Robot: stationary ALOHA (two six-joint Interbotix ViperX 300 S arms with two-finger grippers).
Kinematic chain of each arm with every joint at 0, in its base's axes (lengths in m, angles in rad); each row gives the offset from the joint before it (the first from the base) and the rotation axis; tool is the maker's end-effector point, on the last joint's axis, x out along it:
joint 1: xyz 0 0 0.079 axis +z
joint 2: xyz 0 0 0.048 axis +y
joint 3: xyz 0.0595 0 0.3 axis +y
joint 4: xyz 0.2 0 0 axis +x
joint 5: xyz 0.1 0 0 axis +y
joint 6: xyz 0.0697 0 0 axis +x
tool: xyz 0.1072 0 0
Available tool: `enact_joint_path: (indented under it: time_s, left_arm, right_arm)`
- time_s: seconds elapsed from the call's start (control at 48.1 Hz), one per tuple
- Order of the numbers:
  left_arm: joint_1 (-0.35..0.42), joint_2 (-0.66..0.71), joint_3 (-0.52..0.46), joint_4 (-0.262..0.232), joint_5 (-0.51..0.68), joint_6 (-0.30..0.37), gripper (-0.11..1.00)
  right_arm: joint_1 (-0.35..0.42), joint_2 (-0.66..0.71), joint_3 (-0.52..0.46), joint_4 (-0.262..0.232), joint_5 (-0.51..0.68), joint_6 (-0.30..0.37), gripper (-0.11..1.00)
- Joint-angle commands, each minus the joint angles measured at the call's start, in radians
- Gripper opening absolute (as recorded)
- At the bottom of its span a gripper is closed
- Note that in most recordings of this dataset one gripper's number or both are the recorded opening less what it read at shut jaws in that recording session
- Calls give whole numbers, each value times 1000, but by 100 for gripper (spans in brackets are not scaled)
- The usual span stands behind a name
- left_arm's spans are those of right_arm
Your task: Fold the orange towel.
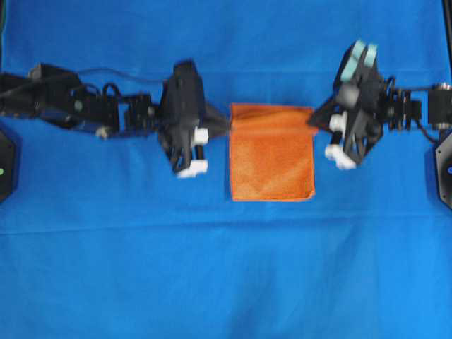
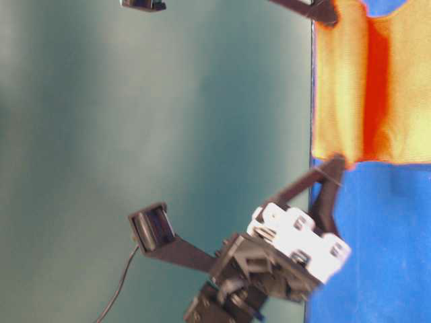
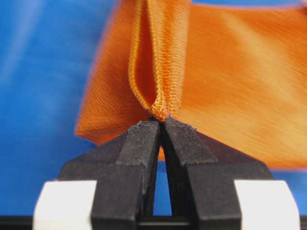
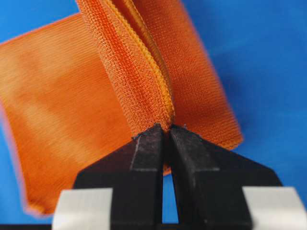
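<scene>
At frame centre, the orange towel [image 1: 272,157] lies folded, long axis top-to-bottom; left gripper [image 1: 227,126] and right gripper [image 1: 312,121] jaws clamp its top corners.

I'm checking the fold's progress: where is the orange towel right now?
In the overhead view the orange towel lies mid-table on the blue cloth, its far corners pinched by the left gripper and right gripper.
</scene>
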Motion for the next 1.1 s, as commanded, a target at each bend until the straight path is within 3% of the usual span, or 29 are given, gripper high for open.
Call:
enact_joint_path:
  time_s: [0.0,0.312,0.852,0.894,0.956,1.081]
  left_arm:
    - [-38,-23,-2,2,-5,-2,1]
    - [-118,92,-11,2,-38,-15,1]
    - [-104,104,-20,2,-41,-15,2]
    - [-104,103,-20,2,-40,-15,2]
    - [-104,101,-18,2,-37,-14,4]
    - [-104,89,-17,2,-28,-14,35]
  right_arm:
    - [48,2,-6,3,15,26,4]
    - [161,83,2,5,14,120,4]
    - [190,130,-26,5,-14,147,5]
    - [196,137,-32,5,-14,147,12]
    - [207,140,-41,5,-14,147,32]
    - [236,130,-57,5,0,146,64]
